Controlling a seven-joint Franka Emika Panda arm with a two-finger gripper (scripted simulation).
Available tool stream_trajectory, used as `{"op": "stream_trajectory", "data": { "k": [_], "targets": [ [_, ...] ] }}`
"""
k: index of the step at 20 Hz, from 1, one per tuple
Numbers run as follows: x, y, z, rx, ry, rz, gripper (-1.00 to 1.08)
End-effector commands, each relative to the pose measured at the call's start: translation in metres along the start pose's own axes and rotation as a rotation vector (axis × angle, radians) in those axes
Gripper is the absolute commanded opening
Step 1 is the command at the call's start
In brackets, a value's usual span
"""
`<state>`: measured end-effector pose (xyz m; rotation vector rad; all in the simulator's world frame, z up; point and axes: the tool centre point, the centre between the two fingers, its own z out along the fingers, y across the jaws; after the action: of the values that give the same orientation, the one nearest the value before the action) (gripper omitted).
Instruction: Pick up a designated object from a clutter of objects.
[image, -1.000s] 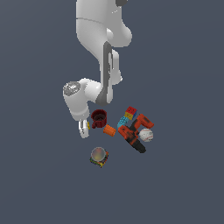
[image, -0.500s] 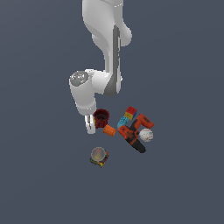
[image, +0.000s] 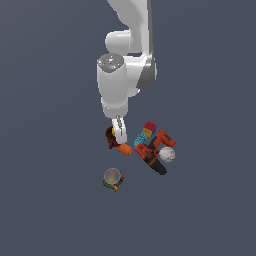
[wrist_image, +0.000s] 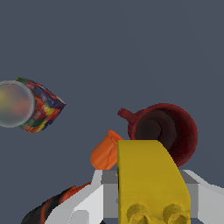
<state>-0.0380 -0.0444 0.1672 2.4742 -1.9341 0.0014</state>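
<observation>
gripper (wrist_image: 148, 205): fingers squeezed on the yellow block (wrist_image: 148, 179), low in the wrist frame | block is up off the pile | red cup (wrist_image: 164, 131) and orange cylinder (wrist_image: 105, 151) sit below | tight grip keeps it from dropping

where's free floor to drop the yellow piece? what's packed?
Bare floor all around the pile, widest on the exterior view's left of the cup and beyond the ball on cube. Packed: cup, orange cylinder, bricks, drill, baseball. Gripper holds the yellow piece.
</observation>
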Motion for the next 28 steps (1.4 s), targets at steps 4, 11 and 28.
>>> {"op": "stream_trajectory", "data": {
  "k": [4,11,28],
  "targets": [
    [-0.041,-0.015,-0.054,0.0,0.003,0.001,-1.0],
    [-0.094,-0.035,-0.122,0.0,0.004,0.001,-1.0],
    [-0.181,-0.074,-0.232,0.0,-0.001,-0.002,-1.0]
  ]
}}
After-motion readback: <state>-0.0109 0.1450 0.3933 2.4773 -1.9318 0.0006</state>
